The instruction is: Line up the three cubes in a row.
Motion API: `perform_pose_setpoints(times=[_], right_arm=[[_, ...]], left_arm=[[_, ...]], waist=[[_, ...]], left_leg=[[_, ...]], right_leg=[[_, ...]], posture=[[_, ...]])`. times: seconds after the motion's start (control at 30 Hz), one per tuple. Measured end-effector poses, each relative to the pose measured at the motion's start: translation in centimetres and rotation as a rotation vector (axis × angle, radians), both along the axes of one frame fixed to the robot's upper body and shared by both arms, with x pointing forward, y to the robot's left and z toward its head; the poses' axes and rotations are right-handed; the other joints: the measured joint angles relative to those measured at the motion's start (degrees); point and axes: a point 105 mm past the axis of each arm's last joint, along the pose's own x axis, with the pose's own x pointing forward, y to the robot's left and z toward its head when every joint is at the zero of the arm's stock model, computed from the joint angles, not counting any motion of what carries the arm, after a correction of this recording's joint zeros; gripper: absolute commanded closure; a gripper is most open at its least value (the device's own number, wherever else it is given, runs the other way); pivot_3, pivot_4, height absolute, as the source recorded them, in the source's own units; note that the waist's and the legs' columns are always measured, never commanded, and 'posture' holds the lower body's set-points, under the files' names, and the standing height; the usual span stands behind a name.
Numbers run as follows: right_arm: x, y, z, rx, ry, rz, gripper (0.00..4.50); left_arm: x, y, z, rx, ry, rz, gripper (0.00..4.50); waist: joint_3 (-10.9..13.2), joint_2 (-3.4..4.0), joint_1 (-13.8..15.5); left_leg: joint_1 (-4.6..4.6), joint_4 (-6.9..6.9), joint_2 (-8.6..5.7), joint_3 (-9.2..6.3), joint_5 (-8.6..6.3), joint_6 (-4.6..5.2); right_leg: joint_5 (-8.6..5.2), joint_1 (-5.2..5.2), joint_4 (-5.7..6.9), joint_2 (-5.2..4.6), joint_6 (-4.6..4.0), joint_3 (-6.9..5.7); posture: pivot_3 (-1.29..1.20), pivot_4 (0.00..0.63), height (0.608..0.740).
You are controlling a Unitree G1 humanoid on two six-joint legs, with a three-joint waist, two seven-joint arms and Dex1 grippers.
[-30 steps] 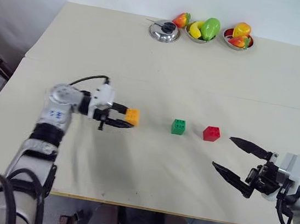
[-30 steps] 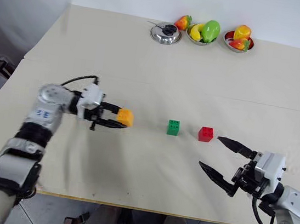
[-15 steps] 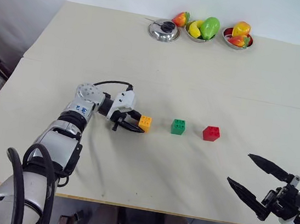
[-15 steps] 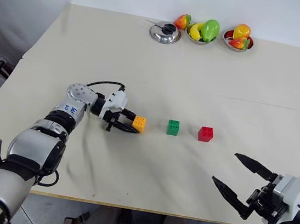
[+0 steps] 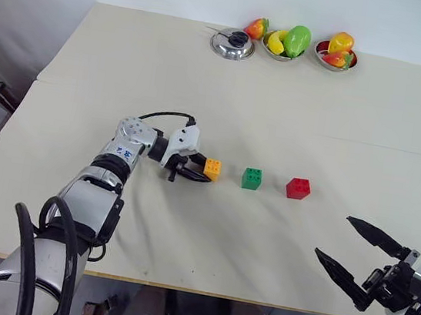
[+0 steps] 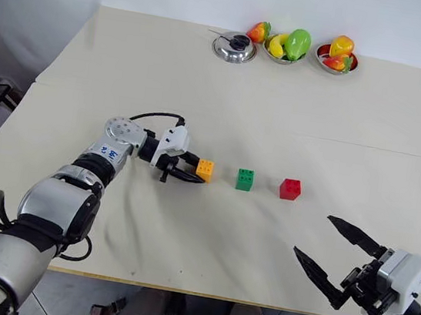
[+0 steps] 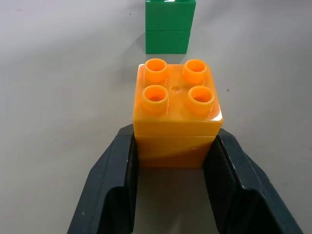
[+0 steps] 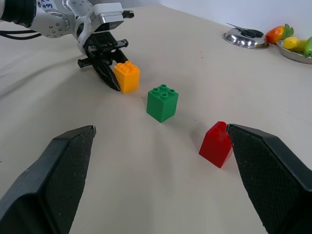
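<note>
My left gripper is shut on the orange-yellow cube, its two black fingers pressing the cube's sides low at the tabletop. The green cube stands a short gap to its right, and the red cube a similar gap further right, so the three cubes sit roughly along one line. In the left wrist view the green cube lies straight beyond the orange-yellow cube. My right gripper hangs open and empty near the table's front right, well short of the red cube.
A domed steel lid and two steel bowls stand at the table's far edge: the lid with a small dark item on top, the bowls holding toy fruits. The cream table has its front edge close to my right gripper.
My left gripper carried the orange-yellow cube to the right, closing most of the gap to the green cube. My right gripper drew back towards the table's front edge, still open.
</note>
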Motion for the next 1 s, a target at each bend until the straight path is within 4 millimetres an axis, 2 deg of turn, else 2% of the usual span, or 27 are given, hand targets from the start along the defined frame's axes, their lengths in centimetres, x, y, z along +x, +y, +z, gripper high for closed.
perform_pose_setpoints(times=[0.23, 0.33, 0.43, 0.53, 0.6, 0.67, 0.77, 0.83, 0.9, 1.0], right_arm=[[-0.1, 0.1, -0.2, 0.006, 0.006, -0.001, 0.0], [-0.1, 0.2, -0.1, 0.004, -0.004, 0.008, 0.0], [-0.1, 0.0, -0.2, -0.012, 0.004, 0.031, 0.0], [0.0, -1.0, -0.4, -0.046, 0.025, 0.046, 0.0], [0.2, -2.4, -0.5, -0.087, 0.034, 0.048, 0.0], [0.3, -3.6, -0.5, -0.106, 0.045, 0.04, 0.0], [0.5, -5.0, -0.9, -0.151, 0.05, 0.069, 0.0], [0.2, -6.4, -1.6, -0.183, 0.079, 0.072, 0.0], [0.0, -7.6, -2.2, -0.192, 0.094, 0.063, 0.0], [0.5, -8.4, -2.4, -0.208, 0.091, 0.062, 0.0]], left_arm=[[0.2, 0.0, 0.0, -0.005, -0.003, 0.015, 0.55], [0.2, 0.8, 0.2, -0.003, -0.003, 0.019, 0.55], [-0.2, 3.4, 1.0, -0.001, -0.007, 0.008, 0.55], [-0.6, 6.8, 2.1, -0.015, -0.041, 0.035, 0.55], [-1.3, 10.8, 2.2, -0.013, -0.075, 0.127, 0.55], [-2.3, 13.8, 2.0, -0.008, -0.075, 0.198, 0.55], [-5.7, 16.9, 0.9, -0.026, -0.058, 0.255, 0.55], [-8.0, 18.0, -0.2, -0.039, -0.011, 0.281, 0.55], [-9.5, 18.3, -0.7, -0.057, 0.017, 0.304, 0.55], [-10.0, 18.4, 0.2, -0.105, -0.03, 0.37, 0.55]], waist=[[0.0, 0.0, -0.1], [0.0, 0.0, -0.2], [0.0, 0.0, -0.8], [0.0, 0.0, -1.2], [0.0, 0.01, -2.0], [0.0, 0.01, -2.0], [0.0, 0.08, -2.0], [0.0, 0.08, -1.6], [0.0, 0.08, -0.7], [0.0, 0.1, -0.3]], left_leg=[[0.01, 0.0, 0.0, 0.0, 0.0, 0.0], [-0.01, -0.01, 0.0, 0.0, 0.0, 0.0], [-0.01, -0.05, 0.01, 0.06, 0.0, -0.01], [-0.01, -0.05, 0.02, 0.03, 0.0, -0.01], [0.05, -0.08, 0.29, 0.08, -0.01, -0.01], [0.06, -0.08, 0.34, 0.04, -0.02, -0.02], [0.12, -0.06, 0.34, 0.06, -0.03, -0.01], [0.1, -0.02, 0.35, 0.0, -0.04, 0.0], [0.09, 0.06, 0.33, -0.11, -0.03, 0.02], [0.17, 0.09, 0.3, -0.13, -0.01, 0.02]], right_leg=[[0.0, 0.0, 0.03, -0.01, 0.0, 0.0], [0.0, -0.03, 0.02, 0.0, 0.0, -0.01], [0.0, -0.09, 0.02, 0.02, 0.0, 0.02], [-0.01, -0.08, 0.02, 0.01, -0.01, 0.01], [-0.01, -0.07, 0.03, 0.01, -0.01, 0.1], [-0.02, -0.07, 0.04, 0.05, -0.04, 0.05], [-0.02, -0.04, 0.08, -0.02, -0.04, 0.16], [-0.03, 0.0, 0.08, -0.03, -0.05, 0.11], [-0.03, 0.07, 0.09, -0.11, -0.06, 0.05], [0.0, 0.12, 0.1, -0.25, -0.08, 0.11]], posture=[[0.0, 0.15, 0.74], [0.0, 0.15, 0.74], [0.0, 0.15, 0.74], [0.0, 0.15, 0.74], [0.0, 0.15, 0.74], [0.0, 0.15, 0.74], [0.0, 0.15, 0.74], [0.0, 0.15, 0.74], [0.0, 0.15, 0.74], [0.0, 0.15, 0.74]])
